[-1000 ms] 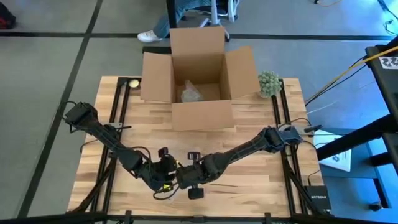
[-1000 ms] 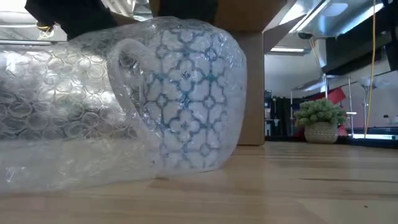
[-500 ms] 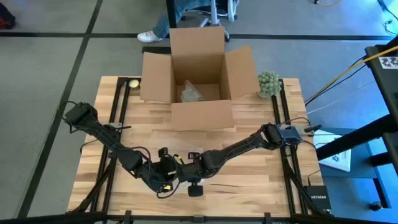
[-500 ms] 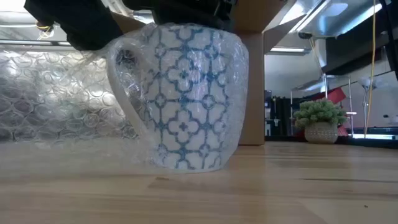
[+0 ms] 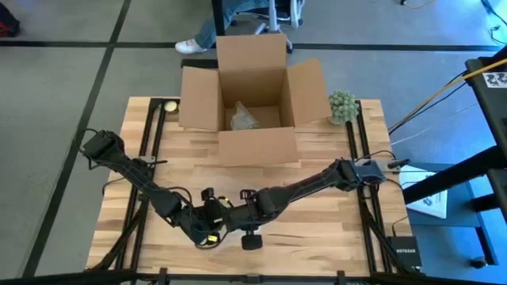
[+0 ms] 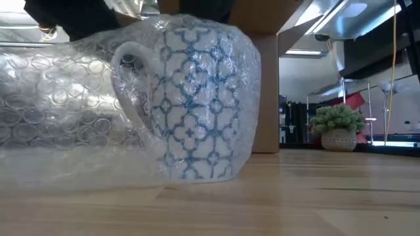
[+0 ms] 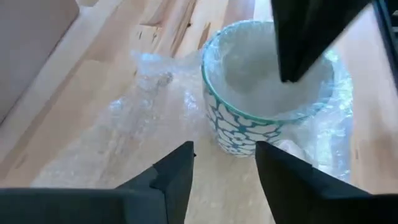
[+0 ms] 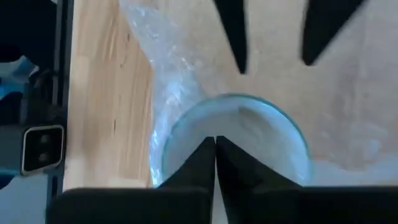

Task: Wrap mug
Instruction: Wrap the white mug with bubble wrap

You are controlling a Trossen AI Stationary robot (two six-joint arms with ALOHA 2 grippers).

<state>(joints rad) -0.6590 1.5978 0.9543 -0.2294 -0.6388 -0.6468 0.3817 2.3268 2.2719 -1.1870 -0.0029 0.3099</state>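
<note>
Your right gripper (image 8: 215, 149) over mug (image 6: 197, 105), fingers pressed together; left gripper (image 7: 224, 163) beside mug, fingers spread; bubble wrap (image 6: 59, 111) draped over mug.

I see a glossy white-and-blue patterned ceramic mug (image 6: 197, 105) under clear, shiny plastic bubble wrap (image 6: 59, 118) on the matt pale wooden table (image 6: 315, 196).

Both arms reach inward from the sides of the high view and meet low in the frame, just left of centre. The left gripper (image 5: 212, 224) sits at the lower centre-left with its fingers (image 7: 174, 177) spread apart. The right gripper (image 5: 238, 221) lies just to its right, its fingers (image 8: 214, 163) pressed together with no gap between them.
</note>
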